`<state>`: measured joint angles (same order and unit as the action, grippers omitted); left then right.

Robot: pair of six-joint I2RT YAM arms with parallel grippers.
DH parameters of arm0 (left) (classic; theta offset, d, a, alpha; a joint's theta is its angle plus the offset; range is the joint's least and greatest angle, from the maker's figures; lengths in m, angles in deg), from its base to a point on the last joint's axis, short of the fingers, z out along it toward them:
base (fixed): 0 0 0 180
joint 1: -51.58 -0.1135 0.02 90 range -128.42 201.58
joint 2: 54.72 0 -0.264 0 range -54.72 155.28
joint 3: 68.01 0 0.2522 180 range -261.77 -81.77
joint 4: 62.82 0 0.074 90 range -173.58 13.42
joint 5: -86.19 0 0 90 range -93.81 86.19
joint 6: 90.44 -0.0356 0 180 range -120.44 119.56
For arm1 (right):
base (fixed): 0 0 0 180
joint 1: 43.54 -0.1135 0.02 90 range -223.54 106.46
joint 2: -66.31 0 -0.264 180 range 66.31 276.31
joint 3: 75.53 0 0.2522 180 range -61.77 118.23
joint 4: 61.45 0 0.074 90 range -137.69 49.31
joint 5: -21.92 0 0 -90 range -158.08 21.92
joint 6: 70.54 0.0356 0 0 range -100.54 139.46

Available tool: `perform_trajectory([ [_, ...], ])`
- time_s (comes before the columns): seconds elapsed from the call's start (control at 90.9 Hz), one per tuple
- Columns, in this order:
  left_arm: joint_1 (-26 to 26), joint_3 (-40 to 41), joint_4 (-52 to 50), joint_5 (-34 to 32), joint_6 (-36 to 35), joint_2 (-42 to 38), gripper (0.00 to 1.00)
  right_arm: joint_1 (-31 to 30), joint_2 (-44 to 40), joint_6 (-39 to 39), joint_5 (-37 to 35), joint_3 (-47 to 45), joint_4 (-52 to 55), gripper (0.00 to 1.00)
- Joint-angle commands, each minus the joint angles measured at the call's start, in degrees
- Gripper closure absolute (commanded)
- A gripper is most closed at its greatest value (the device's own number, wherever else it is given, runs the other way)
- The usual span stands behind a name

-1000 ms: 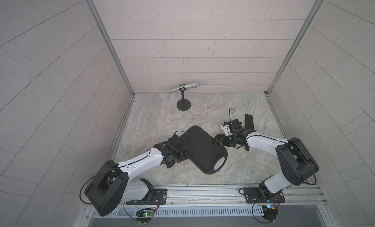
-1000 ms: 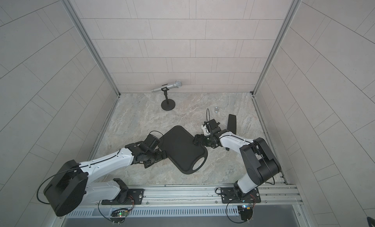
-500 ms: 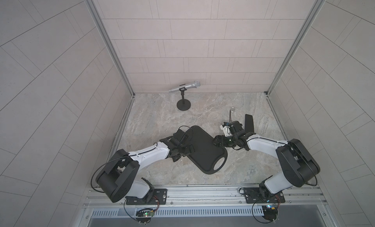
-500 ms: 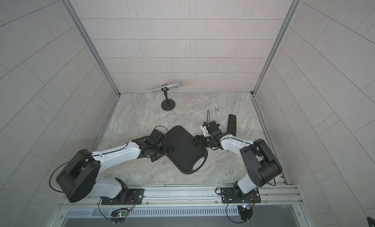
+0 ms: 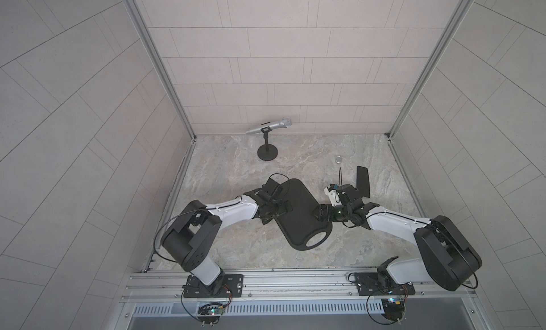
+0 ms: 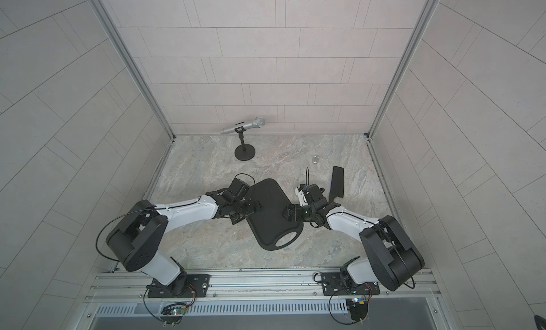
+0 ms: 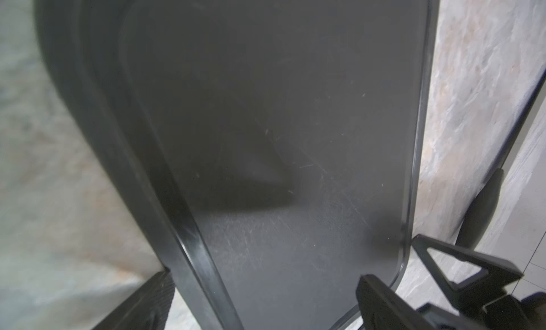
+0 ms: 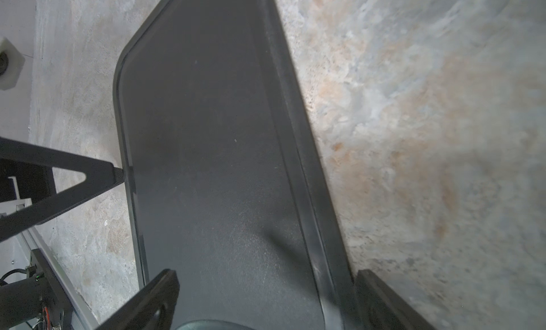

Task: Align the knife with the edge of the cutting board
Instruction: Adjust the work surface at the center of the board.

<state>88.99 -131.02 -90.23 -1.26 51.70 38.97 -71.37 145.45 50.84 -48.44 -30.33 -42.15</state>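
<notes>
Right now the cutting board (image 5: 298, 216) is lying slantwise on the middle of the marble-patterned bench (image 5: 236, 172), with its oval handle hole turned toward the robot's side. Both top views are showing the two arms reaching in at its opposite long edges.

The left end effector (image 5: 279, 209) is sitting at the board's left rim with its jaws spread wide. In the left wrist view, one finger (image 7: 147, 299) is hanging over bare bench and the other (image 7: 381, 302) over the board's surface, with the grooved rim running between them.

The right end effector (image 5: 320, 214) is likewise standing spread across the opposite rim. One finger (image 8: 156, 296) is above the board and one (image 8: 381, 299) is outside it, and they are pinching nothing.

The knife (image 5: 362, 179) is lying on the bench just beyond the right wrist, apart from the board and nearer the bench's right side. Its near end is hiding behind the arm. A microphone stand (image 5: 267, 151) is standing well apart, far at the back of the bench.
</notes>
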Motion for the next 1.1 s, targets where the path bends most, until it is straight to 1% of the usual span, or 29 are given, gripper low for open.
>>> perform_trajectory([
  [0.0,0.25,-0.32,-5.15,0.12,-2.06,5.89,0.00,-1.17,0.75,3.01,-0.01,-3.61,4.47,0.06],
  [0.286,0.05,-8.01,-9.90,0.25,-4.71,10.43,0.00,-3.01,-1.02,5.57,0.25,-7.84,0.68,0.06],
  [0.44,-0.39,-11.46,-12.44,-0.36,-6.27,11.54,0.00,-5.74,-1.31,7.69,-0.73,-9.72,-1.57,0.06],
  [0.539,-0.77,-12.57,-13.53,-1.15,-7.33,11.09,0.00,-7.43,-1.32,8.95,-1.35,-10.65,-2.99,0.06],
  [0.671,-1.73,-12.57,-14.27,-0.63,-8.37,9.32,0.00,-9.97,-2.21,11.61,-2.56,-12.27,-4.92,0.06],
  [0.848,-2.58,-14.16,-16.23,0.13,-10.28,8.54,0.00,-13.38,-6.13,15.10,-5.23,-13.56,-5.43,0.06],
  [0.925,-2.60,-14.96,-16.95,0.52,-12.49,8.81,0.00,-14.54,-8.71,16.85,-6.67,-14.41,-5.34,0.06],
  [1.09,-2.74,-16.88,-18.80,-0.42,-13.89,9.92,0.00,-16.33,-14.17,19.88,-8.63,-16.14,-4.80,0.06],
])
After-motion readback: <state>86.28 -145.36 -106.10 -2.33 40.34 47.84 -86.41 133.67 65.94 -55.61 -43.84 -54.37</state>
